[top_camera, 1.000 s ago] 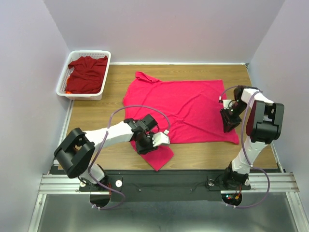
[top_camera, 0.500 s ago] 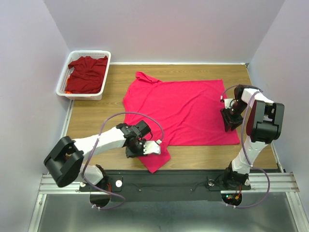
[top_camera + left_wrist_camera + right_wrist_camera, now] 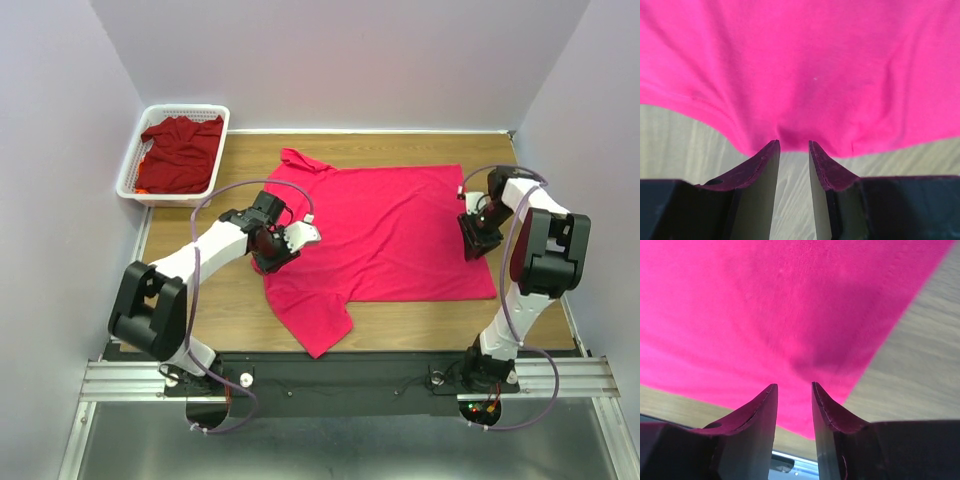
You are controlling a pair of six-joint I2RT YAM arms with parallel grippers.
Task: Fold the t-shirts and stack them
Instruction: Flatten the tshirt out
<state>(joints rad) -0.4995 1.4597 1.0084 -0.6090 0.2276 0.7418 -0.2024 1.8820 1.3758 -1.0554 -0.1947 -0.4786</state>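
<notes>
The bright pinkish-red t-shirt (image 3: pixel 390 225) lies spread across the middle of the table, one sleeve flap trailing toward the front edge. My left gripper (image 3: pixel 275 248) is at its left edge. In the left wrist view (image 3: pixel 794 142) it is part open over the shirt's edge (image 3: pixel 805 60), and the cloth puckers at the tips. My right gripper (image 3: pixel 474 238) is at the right hem. In the right wrist view (image 3: pixel 794 386) it is part open over the cloth (image 3: pixel 765 305). The darker maroon t-shirt (image 3: pixel 180 150) lies crumpled in the basket.
The white mesh basket (image 3: pixel 165 196) stands at the table's back left corner. Bare wood (image 3: pixel 200 265) shows left of the shirt and along the front edge. Walls close in the left, back and right sides.
My left gripper has moved from the front sleeve back and left to the shirt's left edge, leaving the front flap behind. My right gripper has shifted slightly toward the back.
</notes>
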